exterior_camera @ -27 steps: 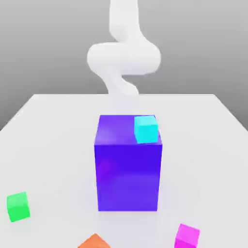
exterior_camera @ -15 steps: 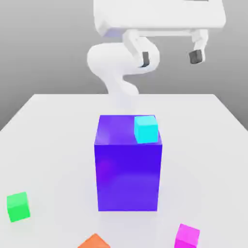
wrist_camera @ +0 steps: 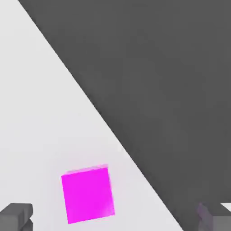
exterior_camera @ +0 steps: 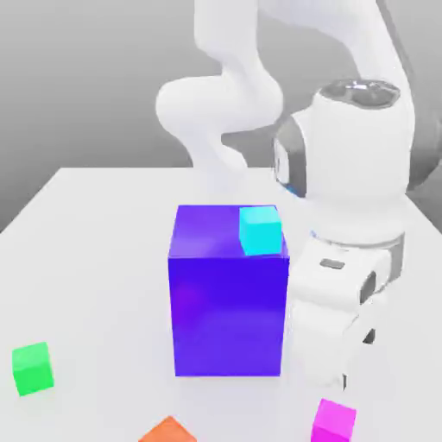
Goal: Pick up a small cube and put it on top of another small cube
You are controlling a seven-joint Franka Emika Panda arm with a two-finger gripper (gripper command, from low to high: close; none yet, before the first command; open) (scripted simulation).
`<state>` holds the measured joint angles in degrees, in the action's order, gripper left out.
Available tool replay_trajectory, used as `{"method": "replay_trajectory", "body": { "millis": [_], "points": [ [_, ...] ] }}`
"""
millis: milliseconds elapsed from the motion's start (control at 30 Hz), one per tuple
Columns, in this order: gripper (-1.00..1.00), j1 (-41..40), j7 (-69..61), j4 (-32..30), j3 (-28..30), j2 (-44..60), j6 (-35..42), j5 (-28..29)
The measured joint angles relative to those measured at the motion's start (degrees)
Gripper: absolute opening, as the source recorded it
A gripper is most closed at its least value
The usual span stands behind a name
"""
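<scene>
Approach step: gripper (wrist_camera: 115, 219), fingers spread wide, poised above magenta cube (wrist_camera: 87, 194); next, descend, clamp it, carry to green cube (exterior_camera: 33, 369).

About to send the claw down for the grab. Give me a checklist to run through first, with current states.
1. Claw open: ok, fingertips stand wide apart.
2. Claw empty: ok.
3. Magenta cube between the fingertips: ok in the hand view, nearer one side.
4. Magenta cube free of neighbours: ok; orange cube sits apart.
5. Green cube top bare: ok.
6. Arm clear of the big blue block: cannot tell; they look close.
</scene>
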<state>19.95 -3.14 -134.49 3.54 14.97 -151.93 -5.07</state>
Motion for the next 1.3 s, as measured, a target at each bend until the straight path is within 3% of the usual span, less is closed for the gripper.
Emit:
{"method": "replay_trajectory", "body": {
  "millis": [167,200,433,567,1133,1300],
  "points": [
    [0.0,0.4,-1.9,1.2,-0.4,10.1,-6.5,1.6],
    [-1.0,0.2,-2.1,1.7,-0.6,11.8,-5.2,2.6],
    [-1.0,-0.2,-1.6,1.8,-1.2,12.1,-3.6,4.3],
    [-1.0,-0.6,-0.8,0.2,-1.2,5.7,-2.7,3.3],
    [-1.0,-23.4,15.9,-6.7,25.3,-4.2,1.6,-4.6],
    [-1.0,-27.4,12.7,-6.0,23.4,1.3,-2.4,-11.0]
  ]
}}
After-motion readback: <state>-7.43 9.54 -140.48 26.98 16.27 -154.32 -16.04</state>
